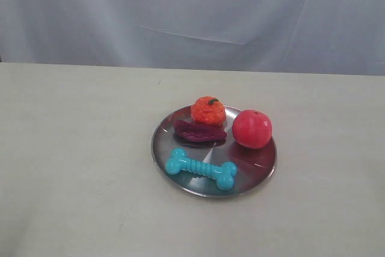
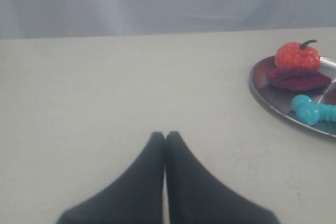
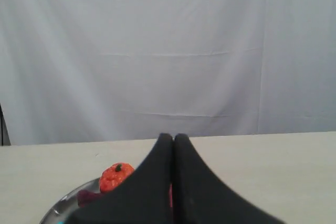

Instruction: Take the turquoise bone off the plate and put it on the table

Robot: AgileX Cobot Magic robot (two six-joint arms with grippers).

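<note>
The turquoise bone (image 1: 201,169) lies flat on the front part of the round silver plate (image 1: 168,133), and its knobbed end (image 2: 310,110) shows in the left wrist view. The plate rests on the cream table (image 1: 78,148). Neither arm appears in the exterior view. My left gripper (image 2: 165,136) is shut with nothing in it, hovering over bare table well apart from the plate (image 2: 260,88). My right gripper (image 3: 174,138) is also shut and empty, and its black fingers (image 3: 152,182) hide most of the plate (image 3: 63,203) and the bone.
An orange pumpkin toy (image 1: 208,111), a dark purple sweet-potato toy (image 1: 200,131) and a red apple toy (image 1: 252,129) share the plate behind the bone. A white cloth backdrop (image 1: 192,16) hangs behind the table's far edge.
</note>
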